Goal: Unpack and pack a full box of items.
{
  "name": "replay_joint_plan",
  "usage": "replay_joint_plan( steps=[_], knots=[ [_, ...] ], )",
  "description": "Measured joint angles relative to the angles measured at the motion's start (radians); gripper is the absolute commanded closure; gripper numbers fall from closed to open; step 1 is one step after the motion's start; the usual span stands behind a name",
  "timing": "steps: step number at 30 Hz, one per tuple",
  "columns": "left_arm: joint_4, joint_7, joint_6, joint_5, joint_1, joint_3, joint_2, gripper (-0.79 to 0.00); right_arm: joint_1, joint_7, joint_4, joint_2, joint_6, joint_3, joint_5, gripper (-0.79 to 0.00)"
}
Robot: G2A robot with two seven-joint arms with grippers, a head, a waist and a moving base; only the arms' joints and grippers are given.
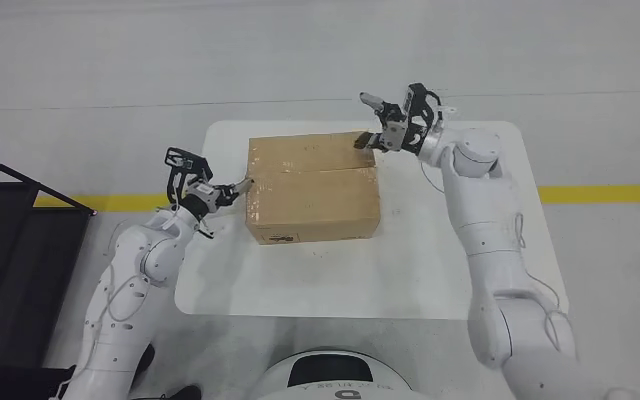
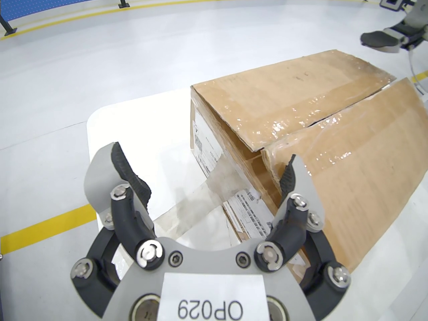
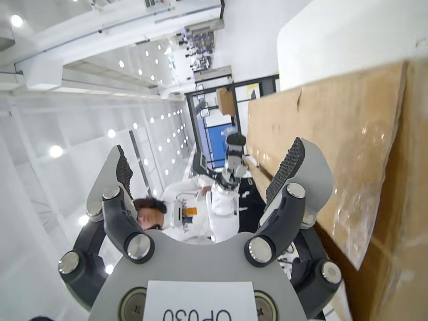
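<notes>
A brown cardboard box [image 1: 313, 190] stands in the middle of the white table [image 1: 450, 280]. Its two taped top flaps are slightly raised along the centre seam. My left gripper [image 1: 240, 187] is open at the box's left end. In the left wrist view the left gripper [image 2: 204, 155] has one finger [image 2: 294, 175] at the corner of the near flap [image 2: 351, 175]. My right gripper [image 1: 367, 120] is open at the box's far right corner. In the right wrist view the right gripper [image 3: 209, 148] has one finger [image 3: 291, 162] against the far flap [image 3: 334, 128].
A black rack [image 1: 20, 230] stands left of the table. A yellow line [image 1: 590, 193] runs across the floor. White table surface lies bare in front of and to the right of the box. Shipping labels [image 2: 247, 208] cover the box's left end.
</notes>
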Motion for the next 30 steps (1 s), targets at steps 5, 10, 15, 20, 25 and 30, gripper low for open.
replay_joint_plan(
  steps=[5,10,15,20,25,30],
  knots=[
    [0.017,-0.008,0.006,-0.006,-0.018,0.010,-0.001,-0.785,-0.086,0.084,-0.120,0.025,0.040,0.001,-0.062,-0.785],
    [0.031,-0.015,0.013,-0.019,-0.034,0.004,-0.001,-0.785,-0.095,0.006,-0.142,0.032,0.089,-0.030,-0.114,-0.785],
    [0.058,-0.006,0.045,-0.015,-0.035,-0.034,0.003,-0.785,-0.073,-0.050,-0.133,0.031,0.102,-0.082,-0.125,-0.785],
    [0.105,0.020,0.112,0.052,-0.031,-0.052,0.006,-0.785,-0.035,-0.057,-0.093,0.031,0.111,-0.138,-0.156,-0.785],
    [0.140,0.000,0.102,0.056,-0.048,-0.041,0.005,-0.785,-0.010,-0.043,-0.062,0.036,0.095,-0.158,-0.154,-0.785],
    [0.141,-0.024,0.108,0.094,-0.079,0.009,0.000,-0.785,-0.007,-0.042,-0.059,0.037,0.095,-0.159,-0.149,-0.785]
  ],
)
